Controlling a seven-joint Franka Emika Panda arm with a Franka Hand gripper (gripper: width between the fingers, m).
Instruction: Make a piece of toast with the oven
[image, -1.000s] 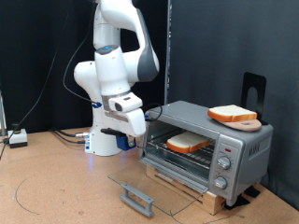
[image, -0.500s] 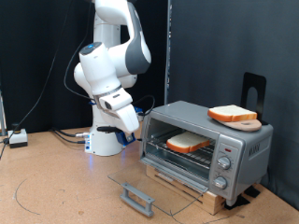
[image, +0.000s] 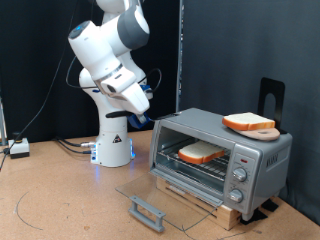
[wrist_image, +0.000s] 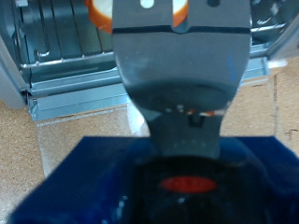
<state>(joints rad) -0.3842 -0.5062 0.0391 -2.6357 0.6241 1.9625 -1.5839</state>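
Note:
The silver oven (image: 240, 150) stands at the exterior view's right with its glass door (image: 165, 195) folded down flat, the grey bar handle (image: 147, 212) at the front. One piece of toast (image: 200, 152) lies on the wire rack inside. A second, similar slice (image: 250, 122) lies on a round wooden board on the oven's top. My gripper (image: 149, 99) hangs in the air up and to the left of the oven's mouth, apart from it. In the wrist view a grey part (wrist_image: 182, 84) and a blue body (wrist_image: 149, 182) block the fingers; the oven rack (wrist_image: 65, 47) shows behind.
The oven rests on a wooden base (image: 215, 210) on the brown table. A black upright stand (image: 271, 95) is behind the oven. Cables and a small white box (image: 18, 148) lie at the left, and a thin wire loop (image: 35, 215) lies on the table.
The arm has swung up, carrying the gripper from just in front of the oven's mouth to well above and away from it. Both slices and the door have stayed put.

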